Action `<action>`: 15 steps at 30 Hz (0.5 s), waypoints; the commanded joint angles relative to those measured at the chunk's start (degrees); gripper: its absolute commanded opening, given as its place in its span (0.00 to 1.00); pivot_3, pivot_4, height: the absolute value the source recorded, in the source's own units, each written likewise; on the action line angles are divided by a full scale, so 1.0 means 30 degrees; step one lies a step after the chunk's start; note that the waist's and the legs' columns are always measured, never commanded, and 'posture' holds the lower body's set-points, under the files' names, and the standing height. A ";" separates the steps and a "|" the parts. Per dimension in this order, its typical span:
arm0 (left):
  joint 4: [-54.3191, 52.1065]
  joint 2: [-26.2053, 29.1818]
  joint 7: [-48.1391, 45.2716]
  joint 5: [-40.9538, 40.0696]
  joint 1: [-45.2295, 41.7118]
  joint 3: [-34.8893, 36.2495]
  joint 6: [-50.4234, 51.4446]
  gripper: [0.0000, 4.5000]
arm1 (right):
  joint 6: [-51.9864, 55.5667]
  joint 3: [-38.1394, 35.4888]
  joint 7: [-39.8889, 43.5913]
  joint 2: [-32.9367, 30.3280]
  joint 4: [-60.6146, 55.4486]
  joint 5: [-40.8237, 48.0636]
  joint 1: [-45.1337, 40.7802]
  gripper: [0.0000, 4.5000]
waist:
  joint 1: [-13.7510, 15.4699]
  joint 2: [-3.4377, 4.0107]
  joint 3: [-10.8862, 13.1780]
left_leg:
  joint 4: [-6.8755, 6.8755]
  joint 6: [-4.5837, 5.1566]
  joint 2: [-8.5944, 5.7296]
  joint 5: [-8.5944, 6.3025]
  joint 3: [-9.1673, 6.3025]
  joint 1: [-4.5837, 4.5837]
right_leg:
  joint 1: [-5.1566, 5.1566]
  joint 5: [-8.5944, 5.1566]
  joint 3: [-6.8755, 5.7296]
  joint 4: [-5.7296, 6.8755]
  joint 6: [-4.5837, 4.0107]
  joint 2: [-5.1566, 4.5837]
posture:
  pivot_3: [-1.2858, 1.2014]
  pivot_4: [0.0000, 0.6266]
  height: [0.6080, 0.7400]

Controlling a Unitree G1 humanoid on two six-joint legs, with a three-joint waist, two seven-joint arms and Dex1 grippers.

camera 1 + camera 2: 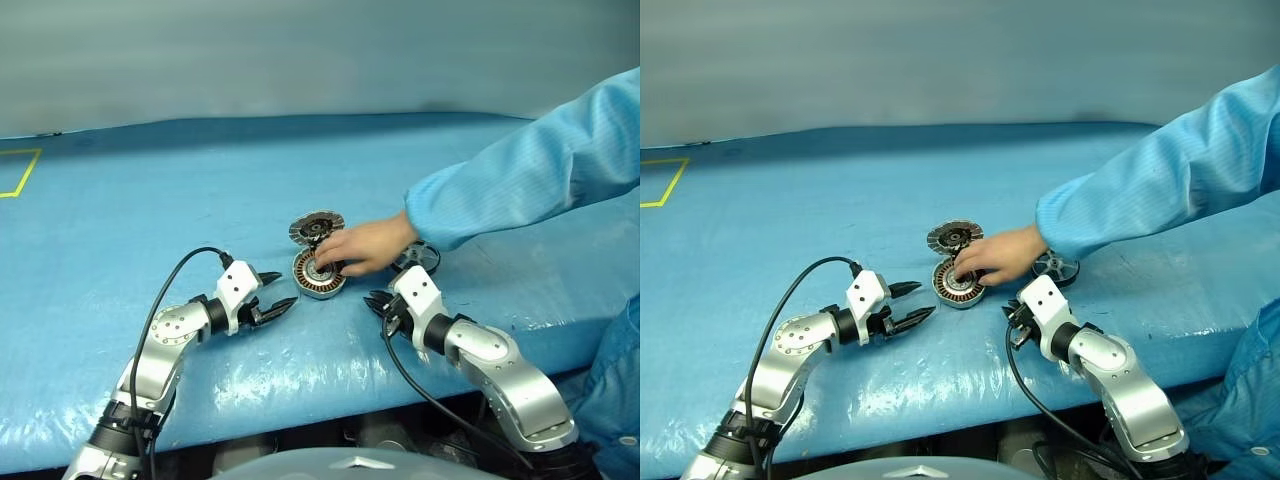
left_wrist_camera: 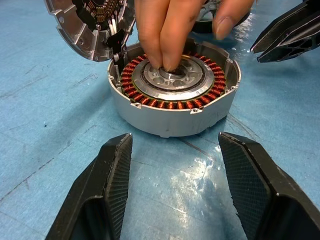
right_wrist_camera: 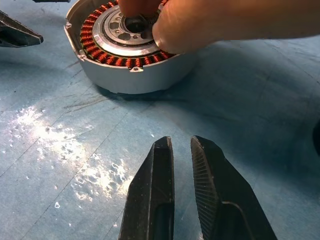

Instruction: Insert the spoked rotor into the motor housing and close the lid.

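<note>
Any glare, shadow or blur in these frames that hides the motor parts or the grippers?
Right wrist view: white glare patches on the blue table cover, clear of the motor housing; the person's hand shadows the cover beside it. Left wrist view: a small glare spot ahead of the left gripper; windings sharp. Left eye view: sheen along the cover's front edge; the hand hides part of the housing.

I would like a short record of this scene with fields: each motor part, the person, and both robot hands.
motor housing: on the blue table, open, copper windings visible
lid: just behind the housing, toothed face visible
spoked rotor: on the table, beyond the right hand
person's hand: fingertips on the housing's central hub
left hand: open, empty, facing the housing
right hand: almost shut, empty, near the housing
</note>
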 commanded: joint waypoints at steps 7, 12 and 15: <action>-0.0027 -0.0141 0.0076 -0.0089 -0.0113 0.0115 -0.0321 0.65 | -0.0418 0.0031 -0.0066 -0.0027 -0.0277 -0.0144 -0.0294 0.14 | 0.0000 0.0000 0.0000 | 0.0000 0.0001 0.0000 0.0000 -0.0001 0.0000 | 0.0000 0.0000 0.0001 0.0000 0.0001 0.0000 | 0.52 0.24 1.00; -0.0014 -0.0157 0.0075 -0.0057 -0.0163 0.0065 -0.0290 0.65 | -0.0417 0.0046 -0.0088 0.0012 -0.0270 -0.0182 -0.0299 0.14 | 0.0000 0.0000 0.0000 | 0.0000 0.0000 0.0000 0.0000 0.0000 0.0000 | 0.0000 0.0000 0.0000 -0.0001 0.0001 0.0000 | 0.52 0.24 1.00; 0.0012 -0.0199 0.0070 -0.0041 -0.0225 0.0014 -0.0276 0.65 | -0.0412 0.0055 -0.0127 0.0033 -0.0234 -0.0241 -0.0322 0.14 | 0.0000 0.0000 0.0000 | 0.0000 0.0000 0.0000 0.0000 0.0000 0.0000 | 0.0000 0.0000 0.0000 -0.0001 0.0000 0.0000 | 0.52 0.24 1.00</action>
